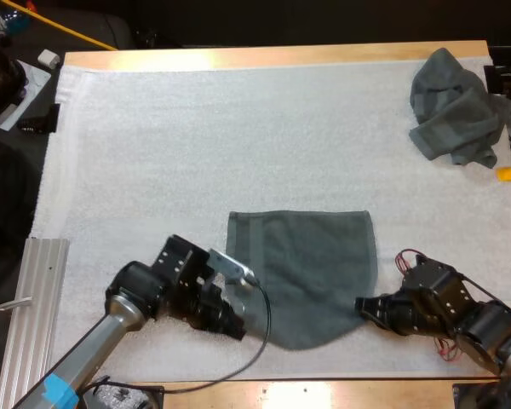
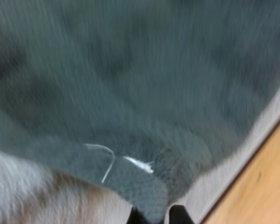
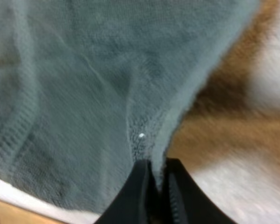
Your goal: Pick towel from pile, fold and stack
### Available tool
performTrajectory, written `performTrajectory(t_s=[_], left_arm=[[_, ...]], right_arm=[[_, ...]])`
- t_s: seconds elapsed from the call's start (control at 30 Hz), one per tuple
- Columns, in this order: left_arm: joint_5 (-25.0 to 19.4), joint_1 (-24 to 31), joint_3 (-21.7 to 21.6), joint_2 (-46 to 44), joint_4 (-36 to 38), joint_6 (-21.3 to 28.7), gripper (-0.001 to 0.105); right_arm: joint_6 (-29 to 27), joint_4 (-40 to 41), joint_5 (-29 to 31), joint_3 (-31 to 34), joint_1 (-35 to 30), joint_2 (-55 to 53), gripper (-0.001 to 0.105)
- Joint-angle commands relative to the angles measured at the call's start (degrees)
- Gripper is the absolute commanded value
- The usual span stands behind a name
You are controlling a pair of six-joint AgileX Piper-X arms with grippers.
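Flat towel: The flat towel (image 1: 311, 260) lay spread on the white mat (image 1: 196, 145), near the front edge, between the two arms.
Left gripper: The left gripper (image 1: 238, 328) had its fingers pinched on the towel's near left corner.
Right gripper: The right gripper (image 1: 364, 307) had its fingers pinched on the towel's near right edge.
Done: One towel looked picked and laid out flat.
Left to do: I think the fold and the stacking were not done yet. The crumpled towel (image 1: 456, 106) sat at the far right corner.
High view: It showed both towels and both arms together.
Wrist views: They showed the grip up close, with cloth squeezed between the black fingers.
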Motion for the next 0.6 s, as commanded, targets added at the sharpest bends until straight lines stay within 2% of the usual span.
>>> performTrajectory(t_s=[0.0, 0.27, 0.47, 0.57], left_arm=[[5.8, 4.3, -0.6, 0.8, -5.4, -2.2, 0.0], [14.9, 13.6, -0.5, 6.3, -13.0, -4.7, 0.0], [17.9, 17.3, -1.1, 11.9, -17.4, -6.2, 0.0], [16.8, 17.2, -0.5, 11.6, -17.7, -6.7, 0.0]], right_arm=[[3.7, -5.4, 0.1, -0.4, -0.5, 2.0, 0.0], [9.7, -16.6, 0.0, -0.4, -4.1, 10.5, 0.0], [12.1, -22.9, -1.6, -0.4, -9.6, 15.7, 0.0], [11.9, -22.9, -1.9, -0.2, -9.4, 15.7, 0.0]])
